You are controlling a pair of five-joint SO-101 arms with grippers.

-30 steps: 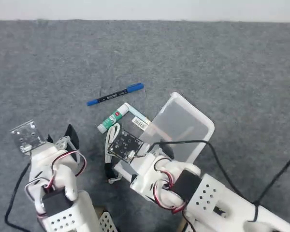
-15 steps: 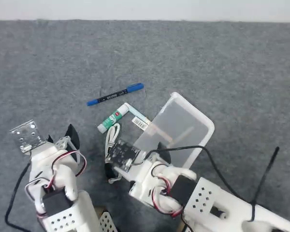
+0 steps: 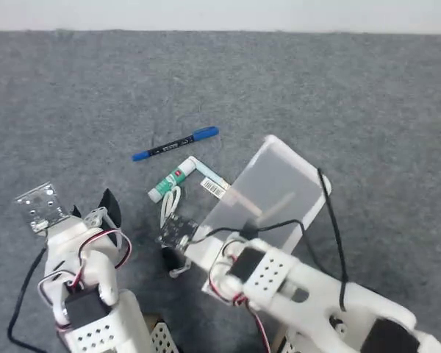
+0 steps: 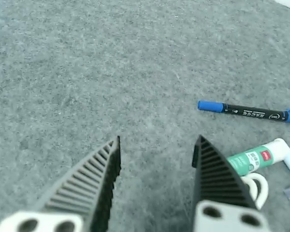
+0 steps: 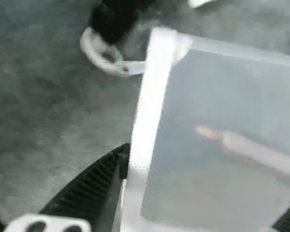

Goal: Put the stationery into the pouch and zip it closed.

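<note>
The grey mat point(image 3: 353, 88) is overlooked by the fixed high cam, w/ both arm bases at the near edge. The left wrist cam is held low, aimed across at the blue marker point(image 4: 246, 112) & glue stick point(image 4: 253, 158), both shared w/ the high view. The right wrist cam is held v. close over the translucent pouch point(image 5: 222, 135), also seen from above.

Centre of the high view: marker point(image 3: 176, 144), black barrel with blue ends; green-and-white glue stick point(image 3: 169, 184); frosted translucent pouch point(image 3: 279, 184) edged white; mottled grey carpet point(image 3: 353, 95). My left gripper point(image 4: 158, 145) has black ribbed fingers.
</note>
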